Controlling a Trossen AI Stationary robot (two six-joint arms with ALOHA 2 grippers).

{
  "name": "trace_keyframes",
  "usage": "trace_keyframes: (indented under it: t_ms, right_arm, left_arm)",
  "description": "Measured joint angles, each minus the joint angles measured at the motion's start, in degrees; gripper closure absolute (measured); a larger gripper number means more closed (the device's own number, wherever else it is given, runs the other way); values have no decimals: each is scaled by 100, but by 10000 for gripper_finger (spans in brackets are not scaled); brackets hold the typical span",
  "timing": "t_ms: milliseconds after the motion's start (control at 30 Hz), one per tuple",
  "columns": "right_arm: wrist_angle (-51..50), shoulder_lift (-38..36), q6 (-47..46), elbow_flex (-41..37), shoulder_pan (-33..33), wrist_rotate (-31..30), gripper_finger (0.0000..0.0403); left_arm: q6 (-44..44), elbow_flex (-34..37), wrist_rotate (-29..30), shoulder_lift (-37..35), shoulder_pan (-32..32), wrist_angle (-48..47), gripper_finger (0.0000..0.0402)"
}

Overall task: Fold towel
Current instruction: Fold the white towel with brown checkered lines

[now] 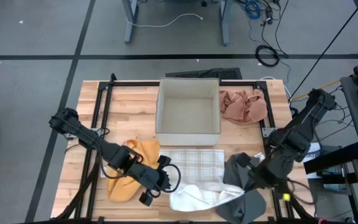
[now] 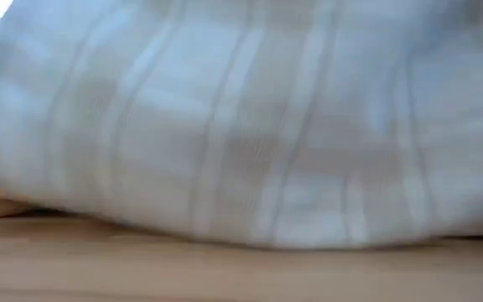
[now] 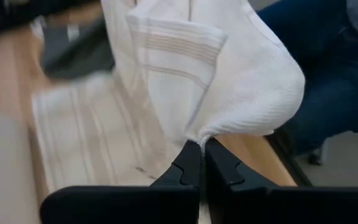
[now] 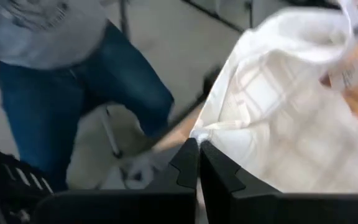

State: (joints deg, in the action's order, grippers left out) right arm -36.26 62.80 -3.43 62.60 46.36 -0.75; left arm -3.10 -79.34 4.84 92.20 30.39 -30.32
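The towel (image 1: 195, 164) is white with faint beige checks. Its far part lies flat on the wooden table (image 1: 135, 99), in front of the white box; its near part (image 1: 194, 196) is raised and bunched between my two grippers. In the low view the towel (image 2: 241, 126) fills the picture, its lower edge on the wood. My left gripper (image 1: 168, 184) (image 3: 201, 148) is shut on the towel's near left end. My right gripper (image 1: 248, 182) (image 4: 198, 144) is shut on its near right end. My left gripper pinches a gathered corner of the towel (image 3: 199, 133) between its two fingertips, coming slanting down from the table's left. The cloth rises from the pinch in several folded layers and hangs slack. The far part lies on the table. My right gripper pinches a bunched edge of the towel (image 4: 199, 133) between its two fingertips, coming slanting down from the table's right. The cloth spreads away from the pinch in loose folds. One layer or several, I cannot tell.
A white box (image 1: 188, 112) stands at the table's middle back, with a pink cloth (image 1: 243, 106) to its right. A yellow cloth (image 1: 132, 171) lies under my left arm. Grey cloths (image 1: 248, 205) lie at the near right. A person in blue jeans (image 4: 79, 99) sits at the near edge.
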Motion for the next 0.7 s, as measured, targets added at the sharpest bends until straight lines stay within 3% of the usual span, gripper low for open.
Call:
trace_keyframes:
  t_ms: [167,533,700]
  right_arm:
    - [244,33,-117,-645,-274,-141,403]
    - [511,35,253,-1642,-1265,-1236,402]
    - [496,35,463,-1771,-1703,-1375,355]
  left_arm:
    - [-608,560,274,0,-14,6,400]
    - [-1447,1538,1091,0,-420,39,391]
    - [-1442,1579,1333,-2,-486,42,344]
